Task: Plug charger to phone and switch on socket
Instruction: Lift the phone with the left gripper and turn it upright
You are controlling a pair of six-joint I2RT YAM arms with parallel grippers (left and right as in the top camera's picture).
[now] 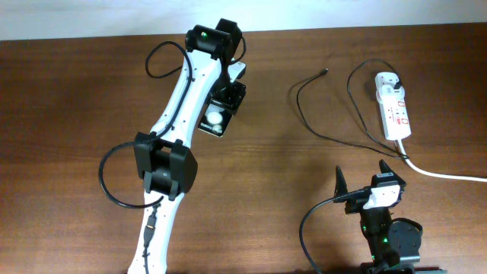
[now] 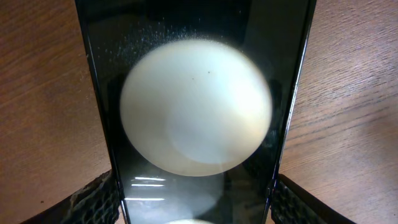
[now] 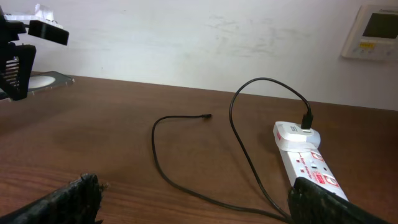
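while left jaws pinch the phone (image 2: pixel 199 112), right jaws gape over the wooden table (image 1: pixel 76 91); white wall (image 3: pixel 186 37) behind.

Counted, overhead and wrist cams: 1 wooden desk (image 1: pixel 76 91). 2 robot arms, i.e. left arm (image 1: pixel 179 114) and right arm (image 1: pixel 388 232), w/ 1 gripper each, so 2 total: left gripper (image 1: pixel 226 100), right gripper (image 1: pixel 362 176). 1 phone (image 1: pixel 216 122), black, toward the far edge. 1 charger (image 3: pixel 153 134), thin black cable. 1 socket (image 1: pixel 396 110) by the right edge, w/ 1 adapter (image 1: pixel 384 79) plugged in and 1 thick white cord (image 1: pixel 445 173). 1 wall panel (image 3: pixel 372 31).
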